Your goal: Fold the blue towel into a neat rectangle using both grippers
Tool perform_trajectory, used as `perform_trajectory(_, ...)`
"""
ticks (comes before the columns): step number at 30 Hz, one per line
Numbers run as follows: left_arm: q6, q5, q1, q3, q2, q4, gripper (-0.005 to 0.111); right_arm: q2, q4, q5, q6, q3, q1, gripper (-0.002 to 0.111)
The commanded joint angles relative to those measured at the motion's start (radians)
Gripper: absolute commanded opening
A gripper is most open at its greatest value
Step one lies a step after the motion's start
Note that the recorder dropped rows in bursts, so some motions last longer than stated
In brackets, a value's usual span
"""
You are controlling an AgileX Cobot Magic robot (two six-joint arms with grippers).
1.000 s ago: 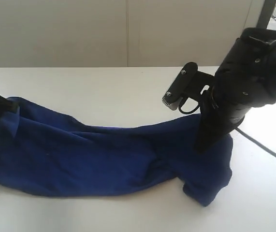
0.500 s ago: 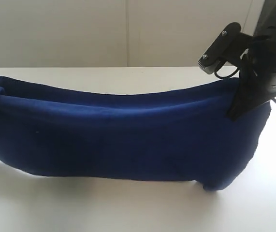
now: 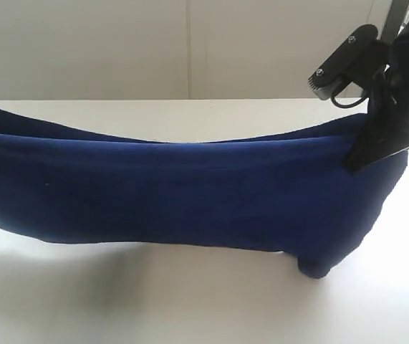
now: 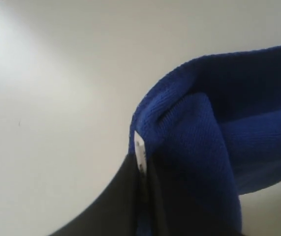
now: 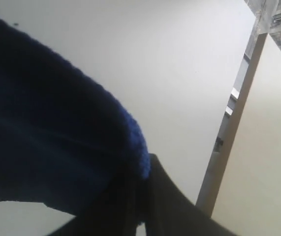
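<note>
The blue towel [image 3: 190, 193] hangs stretched across the exterior view, lifted above the white table, its lower edge sagging at the right. My right gripper [image 3: 358, 154] is shut on the towel's upper right corner; in the right wrist view its black jaws pinch the blue towel [image 5: 56, 142] at the right gripper [image 5: 141, 191]. The left arm is out of the exterior frame at the left. In the left wrist view the left gripper [image 4: 142, 182] is shut on a bunched corner of the blue towel [image 4: 204, 142], beside its white label [image 4: 140, 152].
The white table [image 3: 190, 301] lies under the hanging towel, with a pale wall behind it. A small grey boxy module [image 3: 344, 61] with black cables sits on the right arm. A table edge and a gap [image 5: 229, 123] show in the right wrist view.
Both grippers have lifted the towel from a slumped heap on the table into a taut raised band. The right arm has moved up and to the right; the left end has gone up and left.
</note>
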State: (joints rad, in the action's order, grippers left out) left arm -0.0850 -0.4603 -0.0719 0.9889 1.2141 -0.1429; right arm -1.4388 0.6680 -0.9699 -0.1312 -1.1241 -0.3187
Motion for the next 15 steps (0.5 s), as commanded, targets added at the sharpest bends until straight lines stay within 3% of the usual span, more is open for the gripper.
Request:
perform_trajectory(1, 0.015, -0.141, 0.001, 0.002, -0.043, 0.064, 0.011, 0.046, -0.097, -0.022, 0.041, -0.004, 0.012, 0.0)
perform_trajectory(5, 0.015, -0.213, 0.001, 0.002, -0.065, 0.117, 0.011, 0.074, -0.196, -0.025, 0.095, -0.004, 0.012, 0.0)
perform_trajectory(15, -0.003, -0.149, 0.001, 0.002, 0.018, 0.119, 0.011, -0.011, -0.159, 0.128, 0.076, -0.004, 0.012, 0.0)
